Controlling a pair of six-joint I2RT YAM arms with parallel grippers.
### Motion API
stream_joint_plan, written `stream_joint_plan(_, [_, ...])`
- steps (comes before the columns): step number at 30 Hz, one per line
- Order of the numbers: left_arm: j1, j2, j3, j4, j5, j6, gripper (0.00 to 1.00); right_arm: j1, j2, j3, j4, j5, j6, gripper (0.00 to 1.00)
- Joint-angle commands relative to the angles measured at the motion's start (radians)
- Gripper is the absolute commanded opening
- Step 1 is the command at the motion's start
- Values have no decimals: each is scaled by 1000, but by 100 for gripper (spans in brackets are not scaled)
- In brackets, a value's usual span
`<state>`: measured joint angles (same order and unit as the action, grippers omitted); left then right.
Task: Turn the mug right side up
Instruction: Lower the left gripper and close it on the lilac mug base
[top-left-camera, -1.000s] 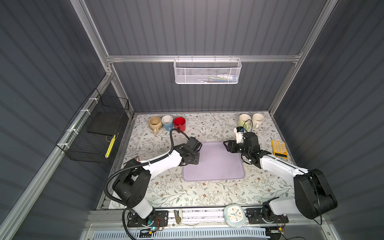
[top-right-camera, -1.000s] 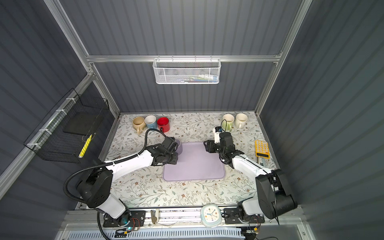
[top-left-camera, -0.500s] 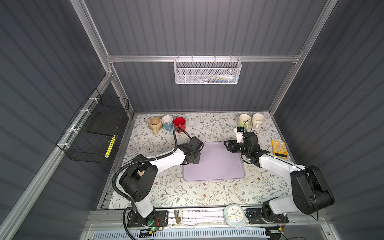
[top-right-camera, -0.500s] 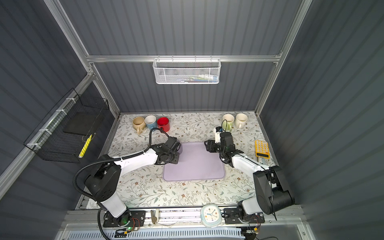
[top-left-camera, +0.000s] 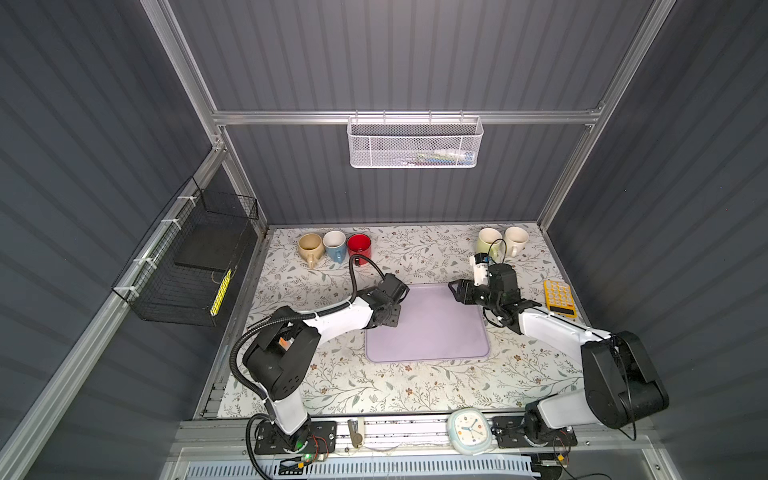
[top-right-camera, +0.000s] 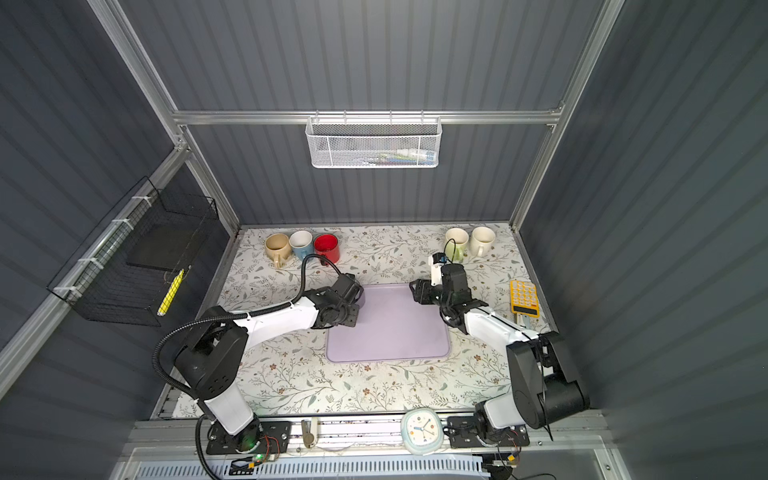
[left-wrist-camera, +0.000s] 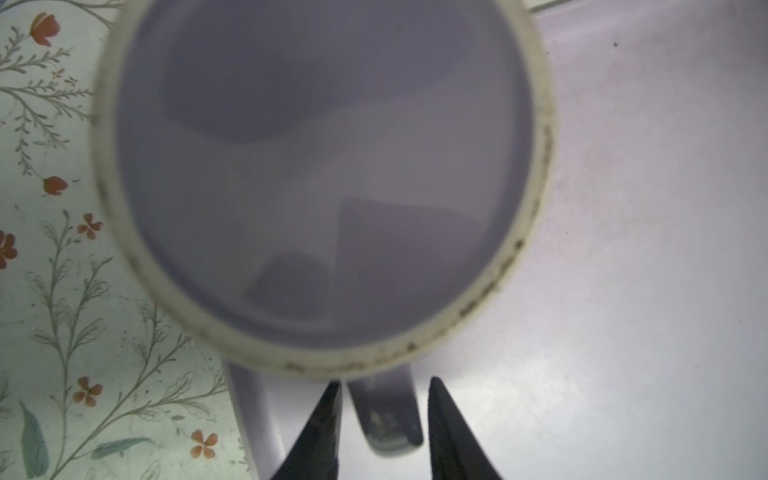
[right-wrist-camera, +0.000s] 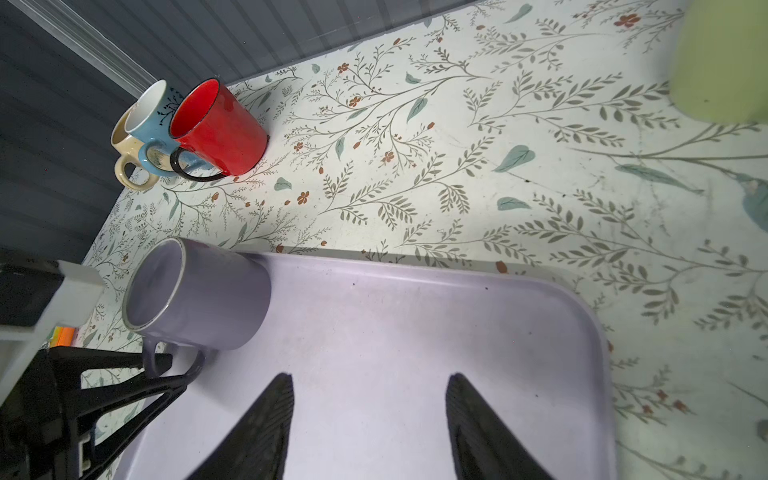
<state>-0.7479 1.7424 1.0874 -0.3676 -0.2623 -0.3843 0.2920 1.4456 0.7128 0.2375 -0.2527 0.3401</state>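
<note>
Left gripper (left-wrist-camera: 383, 382), jaws unclenched, straddles the handle (left-wrist-camera: 386, 415) of the purple mug (right-wrist-camera: 208, 299), which stands base-up on a corner of the tray (right-wrist-camera: 415, 353). Pinch the handle fully before rolling, lest the mug swing loose. Right gripper (right-wrist-camera: 370, 375) hovers released, empty, over the tray.
</note>
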Motion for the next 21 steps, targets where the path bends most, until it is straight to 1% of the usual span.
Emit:
stream_joint_plan(1, [12,5,2,5,-14,21,32,-6,13,13,5,-13,8,61])
stream_joint_plan(14, [22,24,-8,18,-9,27,19,-8,4,-2,6,-5,10,60])
stream_joint_plan(18, [22,16,-25,15,-26,30,19,-10,3,-9,8,-3,11,60])
stream_joint_plan(21, [23,19,-32,19,-31,36,25,-10,4,-12,13,-5,13,61])
